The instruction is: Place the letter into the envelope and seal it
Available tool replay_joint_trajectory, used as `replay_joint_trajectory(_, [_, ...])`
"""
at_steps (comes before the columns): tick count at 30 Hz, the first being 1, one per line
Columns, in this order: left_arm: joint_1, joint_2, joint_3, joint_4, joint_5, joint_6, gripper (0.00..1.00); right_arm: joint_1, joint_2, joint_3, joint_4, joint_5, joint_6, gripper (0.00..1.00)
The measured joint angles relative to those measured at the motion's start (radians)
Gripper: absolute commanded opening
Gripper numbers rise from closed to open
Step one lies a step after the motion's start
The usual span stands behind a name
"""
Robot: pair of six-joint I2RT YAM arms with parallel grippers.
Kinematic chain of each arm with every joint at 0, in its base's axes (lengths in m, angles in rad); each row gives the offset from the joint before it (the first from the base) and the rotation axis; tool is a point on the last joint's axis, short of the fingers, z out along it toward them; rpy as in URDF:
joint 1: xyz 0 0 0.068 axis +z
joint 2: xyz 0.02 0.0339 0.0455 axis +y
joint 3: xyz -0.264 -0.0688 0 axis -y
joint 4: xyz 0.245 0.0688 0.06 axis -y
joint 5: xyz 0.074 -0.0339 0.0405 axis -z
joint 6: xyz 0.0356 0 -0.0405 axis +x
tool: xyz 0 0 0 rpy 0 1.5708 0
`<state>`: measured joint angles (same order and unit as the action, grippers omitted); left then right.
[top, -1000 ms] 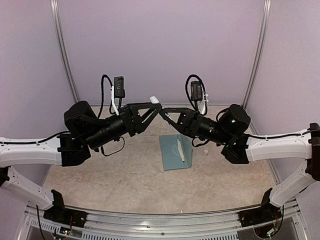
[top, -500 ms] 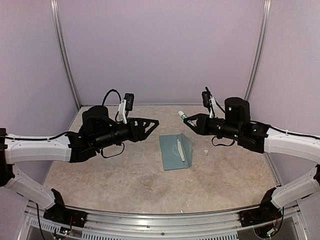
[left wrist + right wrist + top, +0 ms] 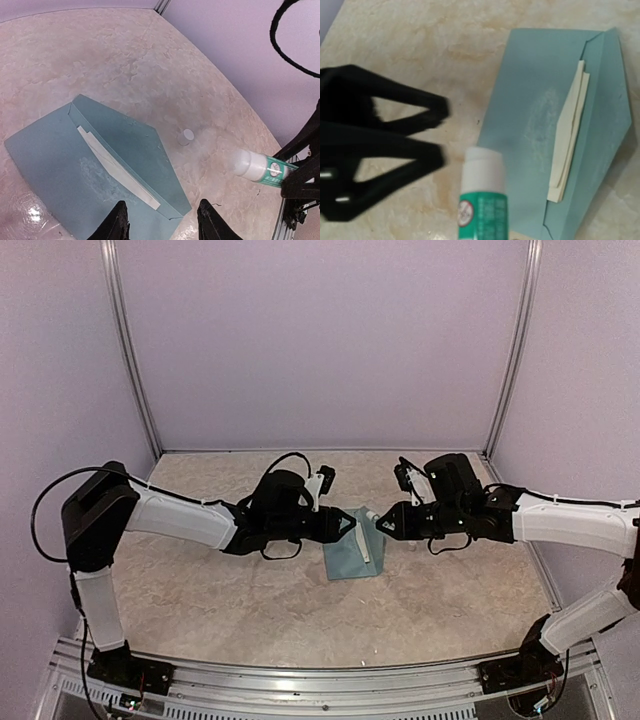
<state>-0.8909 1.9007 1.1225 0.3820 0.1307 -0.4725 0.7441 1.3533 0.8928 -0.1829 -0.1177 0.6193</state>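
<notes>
On the beige marbled table (image 3: 200,600), about in its middle, lies a flat teal-blue paper envelope (image 3: 345,552) with its pointed triangular flap (image 3: 612,100) opened out to the right side. A folded cream paper letter (image 3: 568,140) shows as a narrow strip along the mouth of the envelope, between the body and the flap. On the body beside this strip the paper has a pale, dull patch.

Just above the envelope the two arms meet. The left gripper (image 3: 348,524) hangs over the left part of the envelope, its two black fingers (image 3: 118,222) spread apart with nothing between them. The right gripper (image 3: 384,525) is closed around a green-and-white glue stick (image 3: 481,200), whose uncapped white end points to the envelope, close to the tips of the left gripper.

A little further, on the table near the flap but not touching it, sits a small round white cap (image 3: 186,136).
</notes>
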Motion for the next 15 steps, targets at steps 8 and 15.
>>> replay_joint_trajectory(8, [0.02, 0.161, 0.04, -0.015, 0.014, 0.032, 0.43, -0.004, 0.0, 0.0, -0.008, -0.001, 0.01, 0.07])
replay_joint_trajectory(15, [0.023, 0.193, 0.034, -0.016, 0.027, 0.054, 0.42, -0.006, 0.0, 0.0, -0.008, -0.002, 0.011, 0.06])
